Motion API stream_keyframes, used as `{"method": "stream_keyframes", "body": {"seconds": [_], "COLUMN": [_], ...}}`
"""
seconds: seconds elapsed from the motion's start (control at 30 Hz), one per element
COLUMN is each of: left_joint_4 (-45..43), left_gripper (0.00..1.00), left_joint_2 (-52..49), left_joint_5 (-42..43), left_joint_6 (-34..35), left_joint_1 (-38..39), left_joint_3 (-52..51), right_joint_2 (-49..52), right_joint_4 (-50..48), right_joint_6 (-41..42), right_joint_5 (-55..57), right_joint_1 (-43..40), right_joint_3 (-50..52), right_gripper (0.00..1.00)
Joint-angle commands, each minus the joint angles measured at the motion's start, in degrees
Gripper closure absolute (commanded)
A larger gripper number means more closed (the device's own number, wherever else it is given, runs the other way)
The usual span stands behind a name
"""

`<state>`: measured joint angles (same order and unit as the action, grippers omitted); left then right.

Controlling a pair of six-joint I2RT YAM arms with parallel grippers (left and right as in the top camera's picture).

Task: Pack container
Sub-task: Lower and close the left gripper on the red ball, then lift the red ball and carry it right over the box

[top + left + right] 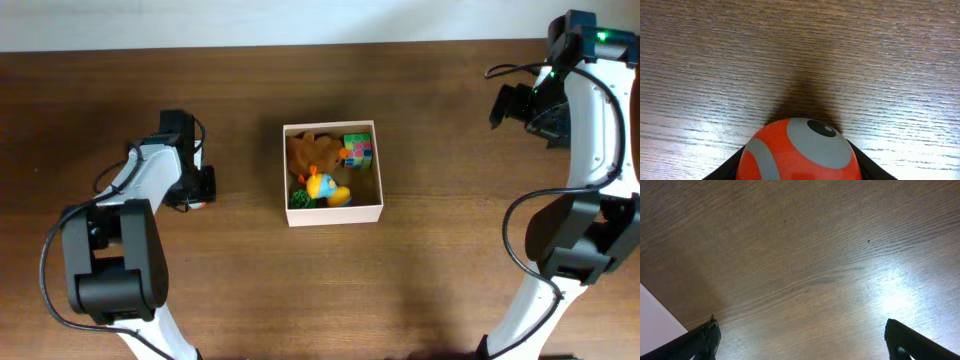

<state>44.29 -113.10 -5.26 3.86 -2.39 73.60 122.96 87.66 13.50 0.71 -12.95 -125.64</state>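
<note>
The container (333,214) is a shallow white box in the middle of the table. It holds a brown plush (310,152), a multicoloured cube (357,150), a yellow and blue toy (325,187) and something green (299,200). Left of the box, my left gripper (197,193) is down at the table. In the left wrist view an orange ball with grey patches (800,150) fills the gap of the left gripper (801,167), and both black fingers (727,170) press its sides. My right gripper (510,105) hangs open over bare wood at the far right, nothing between its fingers (900,340).
The table is dark brown wood (450,250). Both arm bases stand at the front corners, left (110,270) and right (570,250). A white surface (655,322) shows at the lower left of the right wrist view.
</note>
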Motion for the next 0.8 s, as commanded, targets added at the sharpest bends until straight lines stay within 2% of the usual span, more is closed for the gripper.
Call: {"method": "stream_keyframes", "body": {"seconds": [0.0,0.17,0.23,0.5,0.63,0.77], "left_joint_4": [-0.1,2.3,4.3,14.8,19.8,23.0], "left_gripper": [0.5,0.51,0.53,0.54,0.54,0.54], "left_joint_2": [-0.3,-0.3,-0.3,-0.3,-0.3,-0.3], "left_joint_5": [0.6,1.5,1.6,3.0,6.3,11.6], "left_joint_6": [-0.1,0.9,1.0,1.0,1.0,-2.5], "left_joint_1": [-0.1,-0.1,-0.1,-0.1,0.0,1.4], "left_joint_3": [-0.3,2.3,4.4,15.9,21.8,26.6], "right_joint_2": [-0.5,-0.5,-0.5,-0.5,-0.5,-0.5], "right_joint_4": [0.0,0.0,0.0,0.0,0.0,0.0], "right_joint_6": [0.1,0.1,0.1,0.1,0.1,0.1], "right_joint_5": [-0.1,-0.1,-0.1,-0.1,-0.1,-0.1], "right_joint_1": [-0.2,-0.2,-0.2,-0.2,-0.2,-0.2], "right_joint_3": [-0.8,-0.8,-0.8,-0.8,-0.8,-0.8], "right_gripper": [0.01,0.01,0.01,0.01,0.01,0.01]}}
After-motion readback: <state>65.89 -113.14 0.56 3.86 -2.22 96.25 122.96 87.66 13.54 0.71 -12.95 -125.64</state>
